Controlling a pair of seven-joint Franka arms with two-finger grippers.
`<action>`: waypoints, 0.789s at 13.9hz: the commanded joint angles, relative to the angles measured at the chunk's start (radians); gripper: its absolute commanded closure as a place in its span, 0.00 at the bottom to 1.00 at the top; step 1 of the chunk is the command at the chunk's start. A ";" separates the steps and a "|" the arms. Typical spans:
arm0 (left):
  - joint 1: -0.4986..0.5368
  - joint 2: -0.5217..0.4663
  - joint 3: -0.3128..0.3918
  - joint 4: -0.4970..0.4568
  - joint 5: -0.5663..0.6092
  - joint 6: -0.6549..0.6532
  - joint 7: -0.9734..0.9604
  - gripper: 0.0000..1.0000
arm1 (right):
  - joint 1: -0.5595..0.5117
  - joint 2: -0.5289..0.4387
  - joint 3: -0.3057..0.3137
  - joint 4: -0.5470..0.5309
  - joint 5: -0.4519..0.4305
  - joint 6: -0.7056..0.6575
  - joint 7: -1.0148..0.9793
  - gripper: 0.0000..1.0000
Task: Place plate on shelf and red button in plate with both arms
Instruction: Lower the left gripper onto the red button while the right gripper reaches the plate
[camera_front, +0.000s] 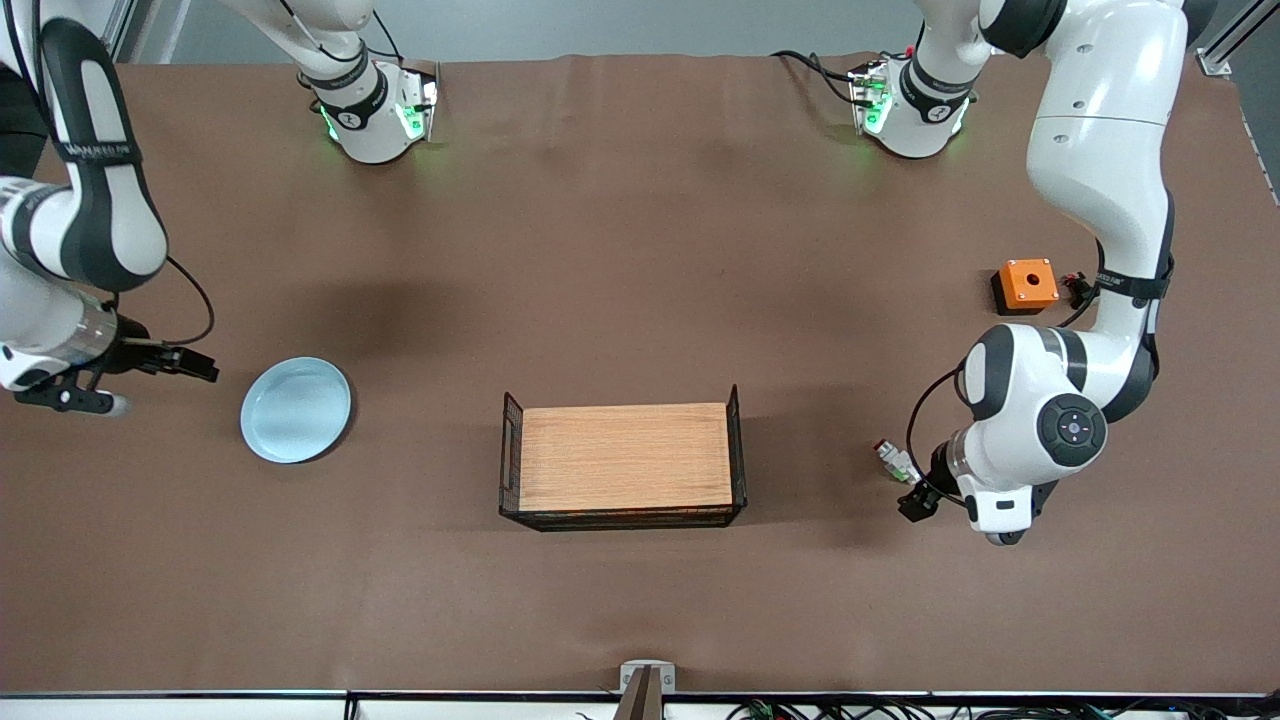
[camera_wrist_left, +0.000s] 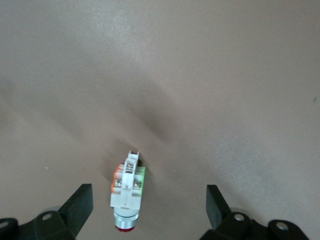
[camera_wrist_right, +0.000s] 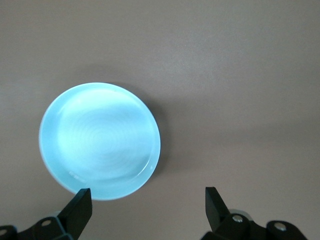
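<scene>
Working from: three live views, both arms low over the brown table (camera_front: 640, 250) and nothing picked up yet.
Tray: I see the wooden tray (camera_front: 625, 458) with black wire ends in the middle, toward the table's front-camera edge, bare.
Plate: the plate (camera_front: 296, 409) lies flat toward the right arm's end. I judge it stiff, smooth, probably slippery and breakable; I would pinch the raised rim (camera_wrist_right: 150, 167), since the flat middle offers no hold.
Orange box: the orange box (camera_front: 1026, 284) sits near the left arm's end, not my target.
Red button: the red button (camera_front: 895, 459) lies on its side just beside the left gripper. I judge it light, hard and easily knocked; I would grip its grey body (camera_wrist_left: 127, 187).
Right gripper: the right gripper (camera_front: 115, 383) is spread, empty, beside the plate.
Left gripper: the left gripper (camera_wrist_left: 149, 204) is spread, above and just beside the button without touching.
Hard to see: the button's red end shows only as a thin rim in the left wrist view.
</scene>
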 joint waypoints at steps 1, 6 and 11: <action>-0.018 0.011 0.007 0.010 0.013 0.025 -0.025 0.00 | -0.029 0.080 0.014 0.017 -0.007 0.059 -0.010 0.00; -0.022 0.003 0.006 -0.060 0.013 0.033 -0.027 0.00 | -0.018 0.181 0.018 0.025 0.004 0.114 -0.007 0.00; -0.028 -0.003 0.006 -0.111 0.013 0.033 -0.018 0.00 | -0.029 0.252 0.018 0.032 0.005 0.181 -0.005 0.01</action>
